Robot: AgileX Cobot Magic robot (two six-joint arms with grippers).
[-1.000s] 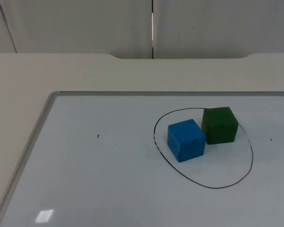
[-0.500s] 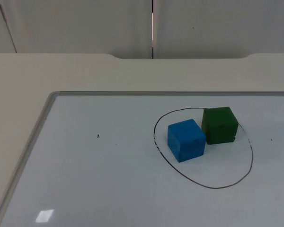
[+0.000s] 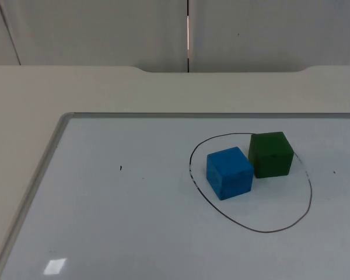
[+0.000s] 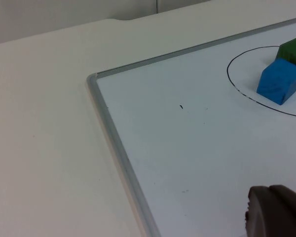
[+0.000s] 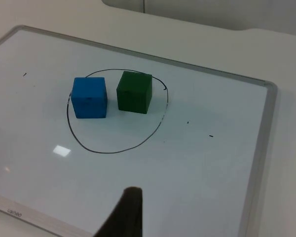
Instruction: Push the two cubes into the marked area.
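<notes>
A blue cube (image 3: 228, 172) and a green cube (image 3: 270, 154) stand side by side, with a small gap between them, on a whiteboard. Both stand inside a black hand-drawn oval (image 3: 308, 198), and the green one's far right corner is close to the line. The right wrist view has the blue cube (image 5: 90, 97) and the green cube (image 5: 134, 92) in the ring, well ahead of my right gripper (image 5: 126, 215). My left gripper (image 4: 276, 212) is shut and hangs over the board's left half, far from the blue cube (image 4: 279, 81) and the green cube (image 4: 293, 49). Neither gripper touches a cube.
The whiteboard has a raised grey frame (image 3: 52, 151) along its left and far edges. It lies on a beige table (image 3: 105, 87) that ends at a grey partition wall (image 3: 105, 29). A few small black specks (image 3: 121, 168) mark the board.
</notes>
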